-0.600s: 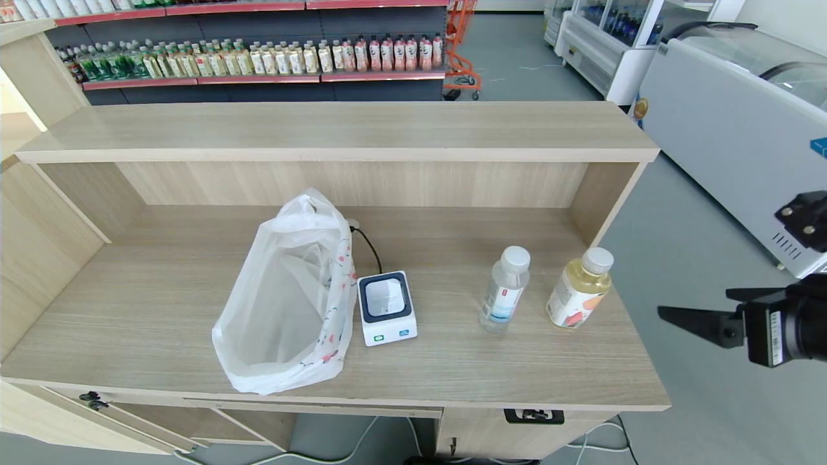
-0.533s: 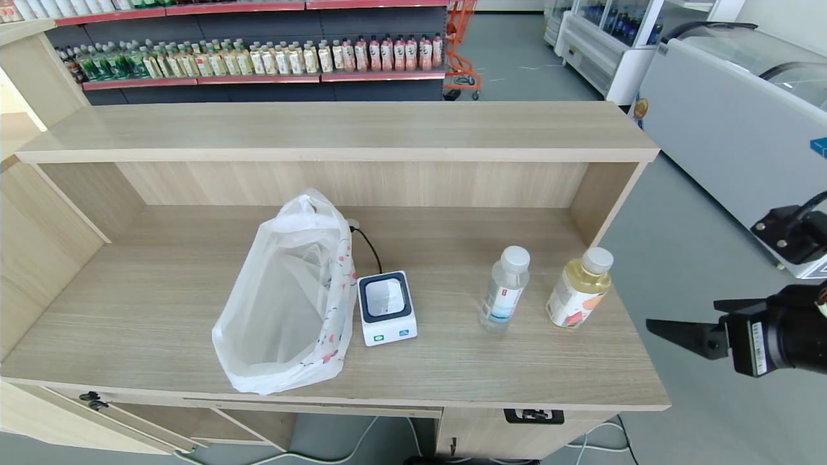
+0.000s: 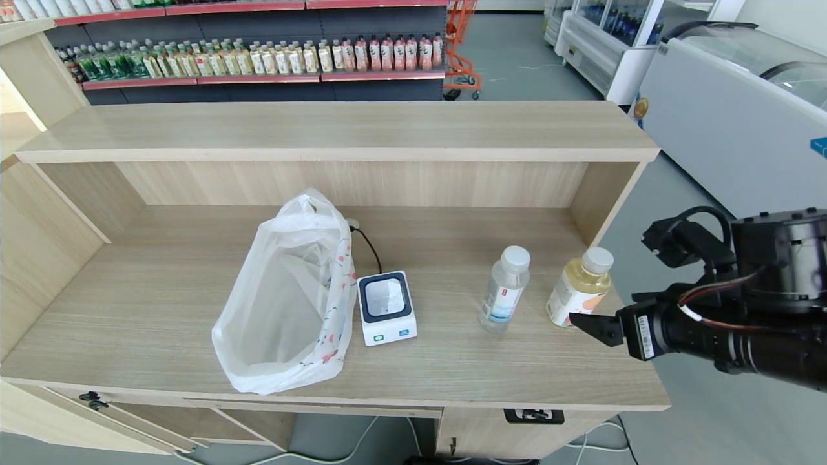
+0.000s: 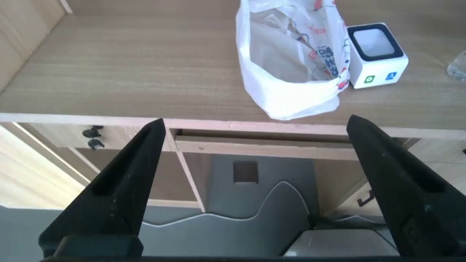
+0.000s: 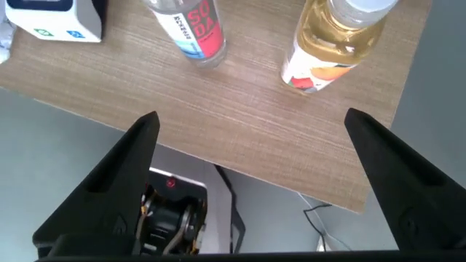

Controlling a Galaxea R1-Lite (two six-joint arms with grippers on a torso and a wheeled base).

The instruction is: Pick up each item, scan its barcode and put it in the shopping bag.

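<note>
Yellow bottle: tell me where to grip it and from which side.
Grip the yellow bottle around its wide body, below the cap, from the robot's right: it stands upright, the open right gripper is on that side, and the clear bottle flanks its left.

My right arm comes in from the right edge of the head view, a little below mid-height, with the forearm lying nearly level and aimed toward the middle of the frame. Its wrist bulks up above the forearm, with a black cable looped over it. My right gripper leads the arm, one pointed black finger foremost. In the right wrist view my right gripper is spread wide, its two dark fingers far apart. My left gripper is spread just as wide, its fingers splayed outward.
</note>
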